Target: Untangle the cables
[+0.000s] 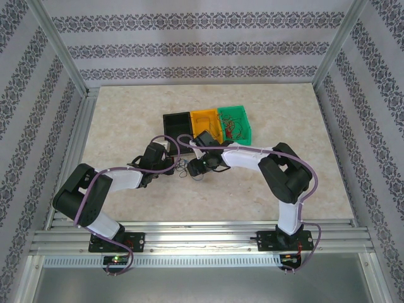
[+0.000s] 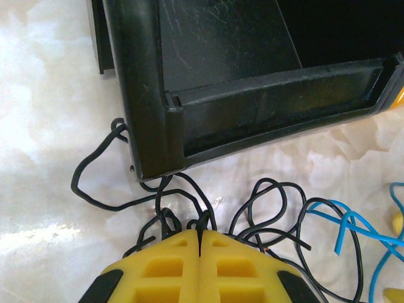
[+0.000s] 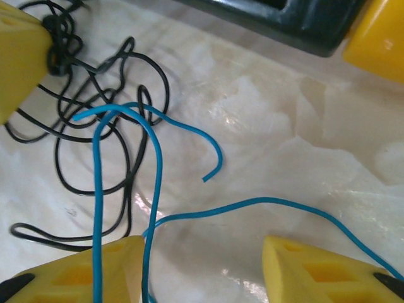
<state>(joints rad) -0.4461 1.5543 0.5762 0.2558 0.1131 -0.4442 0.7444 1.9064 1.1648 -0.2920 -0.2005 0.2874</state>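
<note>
Marbled tabletop (image 1: 126,208) lies bare between my bases and my claws in the lower half of the top view. More open surface runs left, right and past the bins to the frame rails. At centre, my left gripper (image 2: 199,235) is pinched together on the black cable (image 2: 75,180), whose loops spread against the corner of the black bin (image 2: 151,113). My right gripper (image 3: 203,249) stands wide apart, gripping nothing. The blue cable (image 3: 96,202) crosses its lower-left finger and overlaps the black loops. Farther up, three bins touch in a row: black, then the yellow bin (image 1: 205,120), then the green bin (image 1: 245,136) holding tangled thin wires (image 1: 232,126).
</note>
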